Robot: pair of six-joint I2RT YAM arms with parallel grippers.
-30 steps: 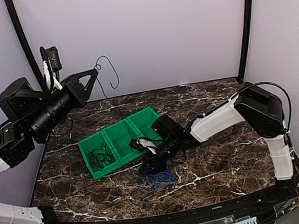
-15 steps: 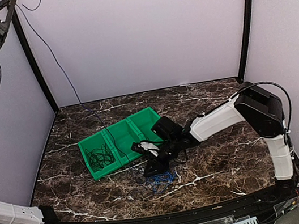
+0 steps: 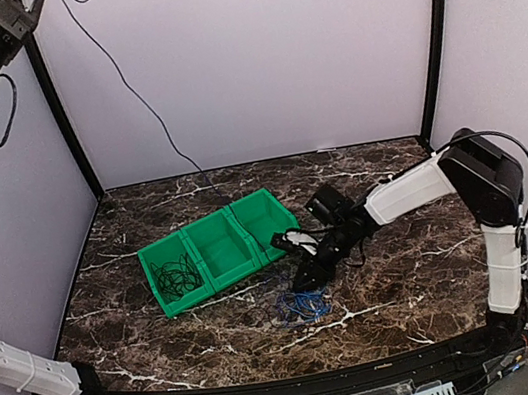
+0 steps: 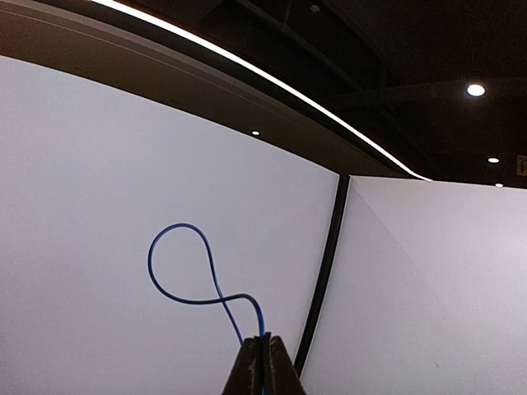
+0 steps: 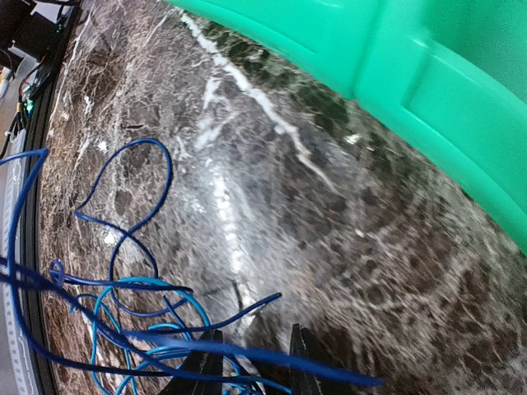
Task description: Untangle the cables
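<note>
My left gripper (image 3: 31, 2) is raised high at the top left and shut on a thin dark blue cable (image 3: 129, 88) that runs down across the green bin (image 3: 210, 225) toward the table in front of it. In the left wrist view the jaws (image 4: 263, 346) pinch this cable, and its free end (image 4: 177, 276) loops above them. A tangle of blue cables (image 3: 302, 305) lies on the marble in front of the bin. My right gripper (image 3: 303, 274) hovers at its far edge, open. In the right wrist view the blue strands (image 5: 123, 317) cross in front of my gripper (image 5: 251, 366). Black cables (image 3: 176, 276) fill the bin's left compartment.
The green bin has three compartments; its middle (image 3: 222, 247) and right (image 3: 266, 219) ones hold no cables. Its wall (image 5: 395, 58) is close to the right gripper. Black frame posts (image 3: 62, 110) stand at the back corners.
The right gripper has moved right and back, and the blue tangle has shifted right with it. The left arm stays raised, and the cable from it now hangs further right.
</note>
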